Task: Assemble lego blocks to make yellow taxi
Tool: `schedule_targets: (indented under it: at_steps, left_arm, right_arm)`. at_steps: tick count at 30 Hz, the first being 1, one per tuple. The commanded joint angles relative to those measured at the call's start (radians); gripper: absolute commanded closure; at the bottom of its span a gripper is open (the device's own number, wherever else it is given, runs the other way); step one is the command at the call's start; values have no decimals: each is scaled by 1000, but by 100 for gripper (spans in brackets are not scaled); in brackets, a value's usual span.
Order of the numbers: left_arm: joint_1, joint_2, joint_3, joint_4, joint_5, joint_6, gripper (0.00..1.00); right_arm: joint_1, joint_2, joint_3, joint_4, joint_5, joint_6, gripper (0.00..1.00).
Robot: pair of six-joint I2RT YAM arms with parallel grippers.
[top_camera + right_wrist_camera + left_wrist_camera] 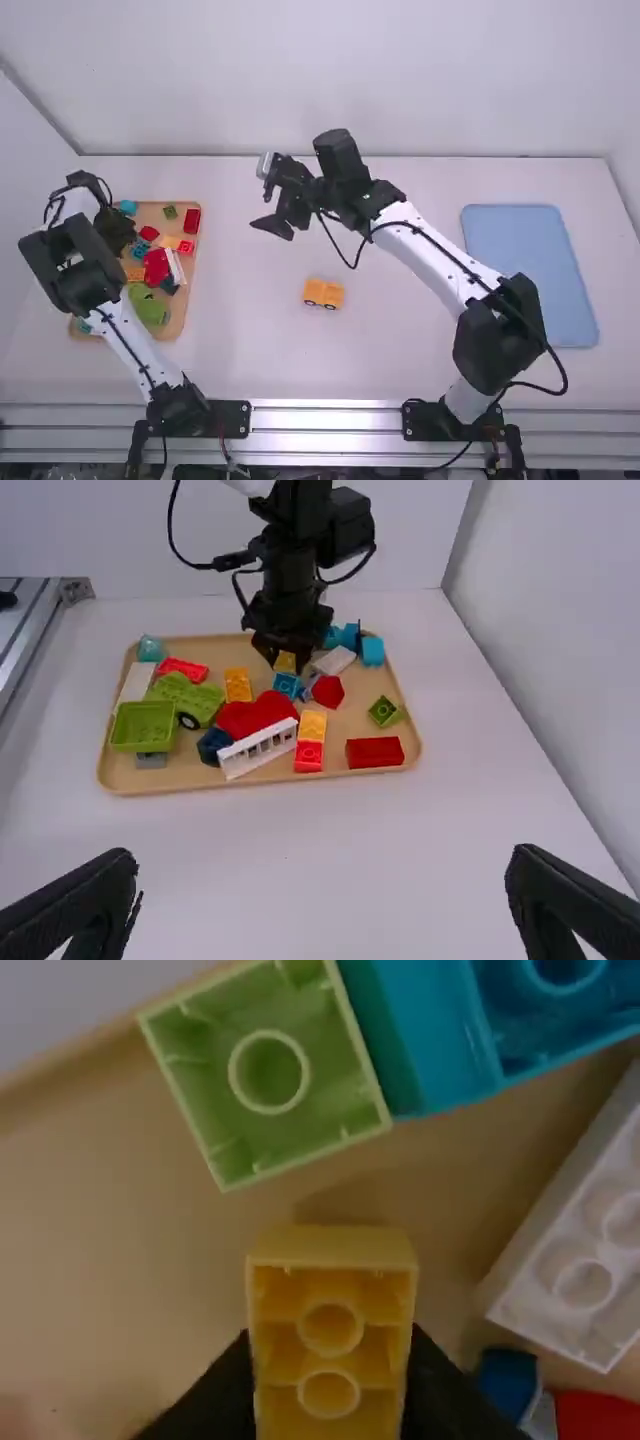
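Presently, part collection appears to be the step in hand: the left gripper point(330, 1380) is closing on a small yellow plastic block point(330, 1332), hollow underside facing the wrist camera. The right gripper point(325, 865) is standing wide, holding nothing. A yellow plastic car base with dark wheels point(323, 293) is resting on the white table point(250, 350), between the arms. The next move likely calls for lifting clear of neighbours, then turning the block before joining. The tan wooden tray point(180, 788) is containing loose parts, including a red brick point(375, 752), a white barred piece point(258, 748) and a green block point(383, 711). A flat blue tray point(530, 270) is lying at the table's right.
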Motion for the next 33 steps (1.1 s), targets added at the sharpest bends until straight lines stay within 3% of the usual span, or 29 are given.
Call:
schedule_targets:
  at_steps: [1, 3, 6, 9, 15, 20, 26, 29, 33]
  left_arm:
    - [-6, 2, -12, -8, -8, -4, 67]
    - [-10, 2, -12, -12, -8, -4, 60]
    - [-9, 2, -14, -8, -8, -3, 67]
    - [-10, 2, -13, 4, -7, -1, 82]
    - [14, -25, 46, -73, 57, 26, 96]
    - [40, -180, 28, -114, 94, 42, 98]
    - [3, -565, -262, 89, 290, 203, 98]
    - [-71, -840, -547, 344, 604, 497, 98]
    - [-221, -1099, -844, 633, 808, 680, 98]
  right_arm:
    - [-3, 11, 33, -4, -10, 2, 2]
    - [-3, 11, 33, -10, -9, 2, 2]
    - [-3, 11, 33, -14, -10, 2, 2]
    - [-3, 11, 33, -18, -10, 2, 2]
    - [-6, 10, 33, -18, -9, 3, 2]
    - [-39, 10, 33, -19, -14, 49, 2]
    - [-78, 10, 32, -19, -100, 62, 2]
    - [-95, 10, 32, -18, -169, 61, 1]
    - [-119, 10, 32, -18, -246, 56, 2]
